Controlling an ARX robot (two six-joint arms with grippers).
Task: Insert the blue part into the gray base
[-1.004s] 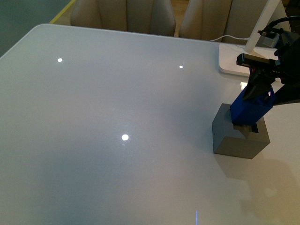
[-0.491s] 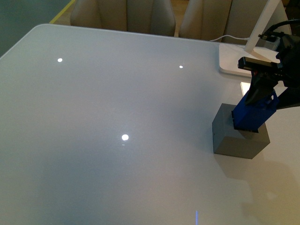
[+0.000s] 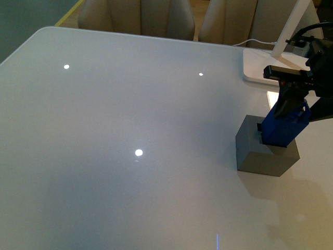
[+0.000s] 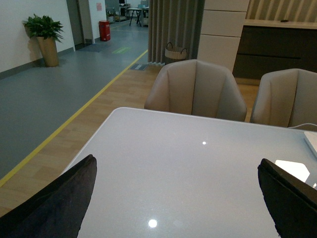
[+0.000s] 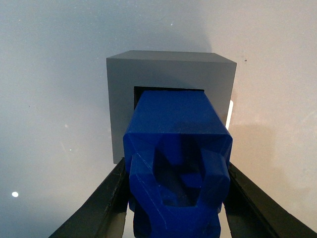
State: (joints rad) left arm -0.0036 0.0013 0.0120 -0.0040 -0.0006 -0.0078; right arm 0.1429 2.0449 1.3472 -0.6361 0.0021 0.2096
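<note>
The gray base [image 3: 263, 157] stands on the white table at the right. My right gripper [image 3: 289, 107] is shut on the blue part [image 3: 283, 127], which stands tilted with its lower end in the recess in the base's top. In the right wrist view the blue part [image 5: 176, 158] fills the space between my black fingers [image 5: 104, 208], its far end inside the dark recess of the gray base [image 5: 168, 69]. My left gripper [image 4: 178, 198] is open and empty above bare table, its fingertips [image 4: 59, 198] wide apart. It does not show in the front view.
A white lamp base [image 3: 260, 65] with a slanted arm and cable stands just behind the gray base. Beige chairs [image 3: 140, 15] stand along the table's far edge. The table [image 3: 130, 114] stretches left of the base.
My right gripper has moved the blue part slightly right. The part's lower end still sits at the recess, about as high as before.
</note>
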